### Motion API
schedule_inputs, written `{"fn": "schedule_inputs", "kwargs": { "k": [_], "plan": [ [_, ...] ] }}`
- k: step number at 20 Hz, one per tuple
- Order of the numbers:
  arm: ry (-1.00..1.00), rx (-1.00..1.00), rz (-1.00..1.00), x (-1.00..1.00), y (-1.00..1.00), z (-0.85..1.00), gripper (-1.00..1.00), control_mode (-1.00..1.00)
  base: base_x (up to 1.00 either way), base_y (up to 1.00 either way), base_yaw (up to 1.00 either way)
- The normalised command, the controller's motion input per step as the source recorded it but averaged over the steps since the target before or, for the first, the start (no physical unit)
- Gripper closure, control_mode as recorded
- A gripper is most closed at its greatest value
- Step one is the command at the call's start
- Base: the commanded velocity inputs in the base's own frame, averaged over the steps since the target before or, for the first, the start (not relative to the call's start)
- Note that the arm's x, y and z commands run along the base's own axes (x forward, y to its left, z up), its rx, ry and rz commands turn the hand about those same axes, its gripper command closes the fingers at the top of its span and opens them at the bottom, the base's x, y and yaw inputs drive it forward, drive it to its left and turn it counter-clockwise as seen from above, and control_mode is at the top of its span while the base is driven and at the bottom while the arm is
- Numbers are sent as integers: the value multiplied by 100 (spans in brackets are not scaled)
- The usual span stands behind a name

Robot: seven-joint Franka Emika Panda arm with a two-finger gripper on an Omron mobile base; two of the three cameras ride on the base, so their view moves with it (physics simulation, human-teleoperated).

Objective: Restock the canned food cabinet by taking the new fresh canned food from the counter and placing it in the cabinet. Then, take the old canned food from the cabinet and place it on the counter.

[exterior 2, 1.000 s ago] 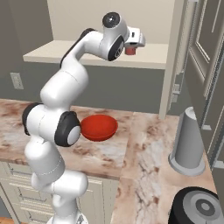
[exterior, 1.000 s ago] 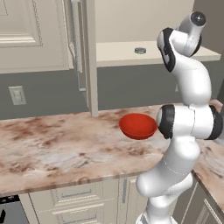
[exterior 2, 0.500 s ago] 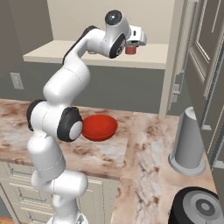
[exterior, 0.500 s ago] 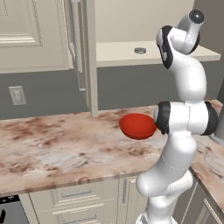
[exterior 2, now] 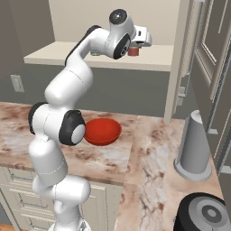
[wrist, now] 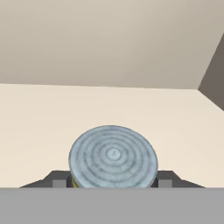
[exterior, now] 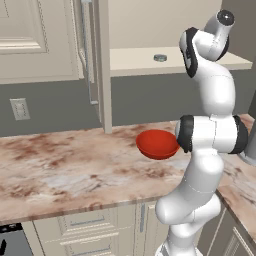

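The arm is raised into the open cabinet (exterior: 150, 57), with the gripper (exterior 2: 136, 44) positioned at shelf height. In the right base view, the old canned food (exterior 2: 133, 51), identified by its red label, is seen directly at the gripper, standing on or just above the cream shelf board. In the hand view, the round ribbed top of the can (wrist: 113, 156) sits between the two dark finger tips, one at either side of it, with a yellowish band visible at its lower left edge. The fingers are set close against the can's sides; a firm hold is judged likely, but actual contact cannot be confirmed from these views. The can's long axis is upright, and it lies centred in the gripper, so no sideways correction is judged necessary. The new fresh canned food (exterior: 160, 58) is already placed on the shelf, well apart from the gripper and toward the door side of the cabinet. The first half of the task is therefore judged complete. The counter (exterior: 60, 170) lies below the shelf and nearer the base, with a red bowl (exterior: 157, 144) on it close to the arm and a grey upright cylinder (exterior 2: 193, 146) to the right. The coming move is judged to be a withdrawal from the shelf and a descent to a bare part of the counter, clear of the bowl.
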Motion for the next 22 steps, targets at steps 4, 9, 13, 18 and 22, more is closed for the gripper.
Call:
{"fn": "schedule_inputs", "kwargs": {
  "k": [4,9,13,18,22],
  "plan": [
    [0,0,0,-58,12,0,100,-100,0,0,0],
    [-3,0,0,-100,30,8,100,-100,0,0,0],
    [0,0,0,-100,46,6,100,-100,0,0,0],
    [1,-2,14,-100,66,-12,100,-100,0,0,0],
    [15,-2,32,-100,71,-66,100,-100,0,0,0]
  ]
}}
